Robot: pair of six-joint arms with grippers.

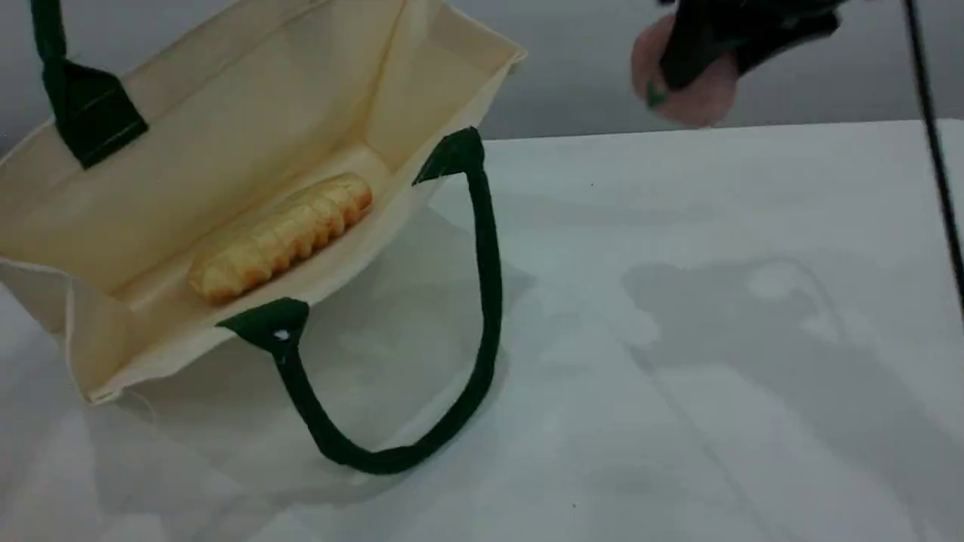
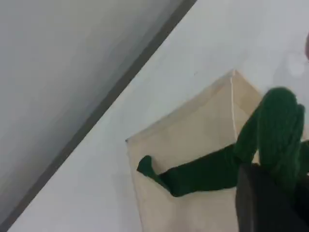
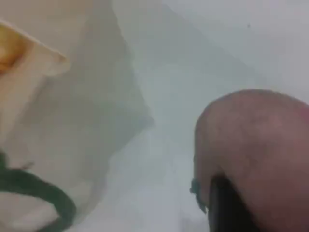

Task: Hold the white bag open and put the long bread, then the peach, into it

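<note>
1. White bag (image 1: 226, 113) sits at the left of the tabletop (image 1: 715, 339), mouth open and facing up toward the camera; its near strap handle (image 1: 482, 301) droops onto the tabletop.
2. Long bread (image 1: 282, 237) is already inside, lying on the bag floor, long axis running along the bag's length.
3. Left pincer (image 2: 270, 203) is clamped nearly shut on the far green strap handle (image 2: 270, 125), holding that side up; only the fingertip shows in the left wrist view.
4. Right pincer (image 1: 715, 45) is up in the air at top right, partly closed around the peach (image 1: 689, 94), well apart from the bag.
5. Key relation: the bag opening lies to the left of and below the peach, so the right arm likely has to carry it leftward over the rim, then lower and let go in the free space beside the bread.
6. Risk: catching the near rim or the bread.
</note>
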